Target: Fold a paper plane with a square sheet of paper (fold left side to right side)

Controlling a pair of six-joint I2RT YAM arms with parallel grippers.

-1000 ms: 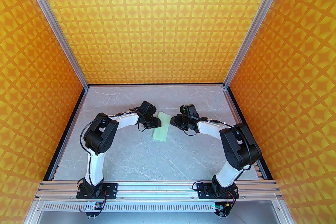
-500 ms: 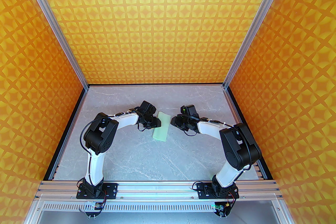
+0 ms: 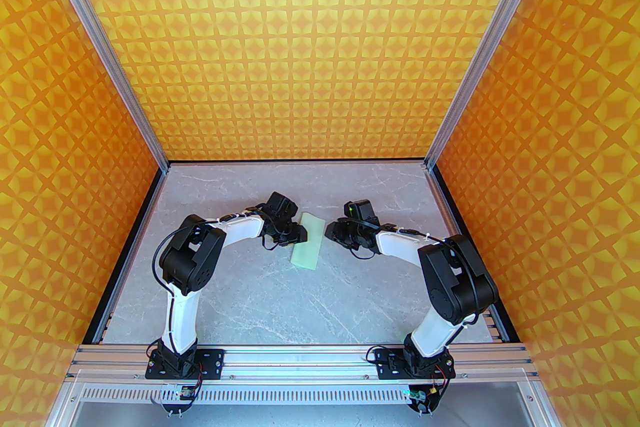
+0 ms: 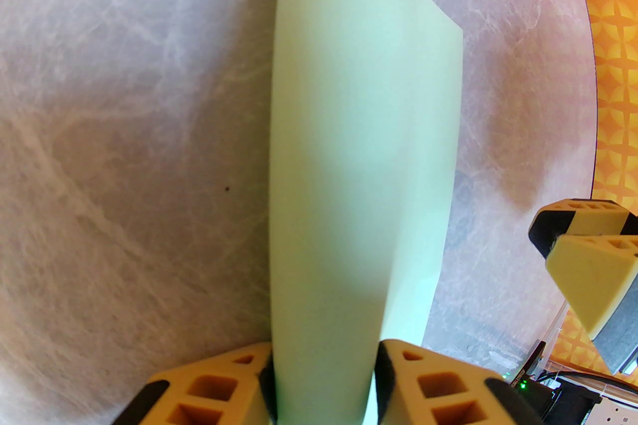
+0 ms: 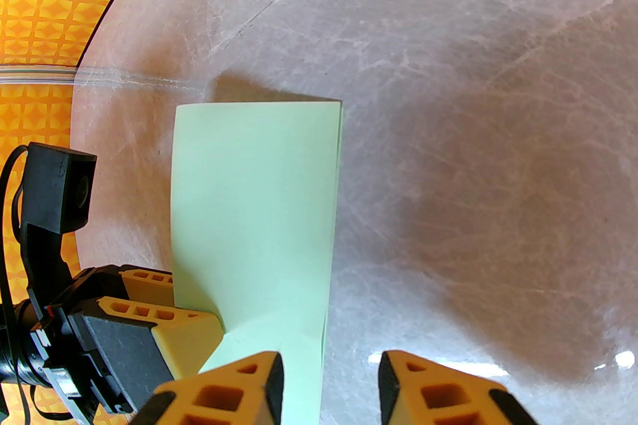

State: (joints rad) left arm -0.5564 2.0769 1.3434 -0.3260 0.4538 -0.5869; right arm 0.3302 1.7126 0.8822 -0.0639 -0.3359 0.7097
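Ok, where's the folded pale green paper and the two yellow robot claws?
folded pale green paper (image 3: 306,241): top view, middle of the strip.
yellow-fingered left gripper (image 4: 326,355): left wrist view, at the bottom edge.
yellow-fingered right gripper (image 5: 331,363): right wrist view, at the bottom edge.

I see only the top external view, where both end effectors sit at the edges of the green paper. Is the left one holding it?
Observer: The left end effector has its jaws apart; the sheet of paper lies beneath them, passing behind one finger.
Operator: And the right one?
Observer: The right end effector is open too, one finger above the paper's edge, the other above bare table.
Operator: Is the paper folded?
Observer: Yes, two layers show along one long edge.
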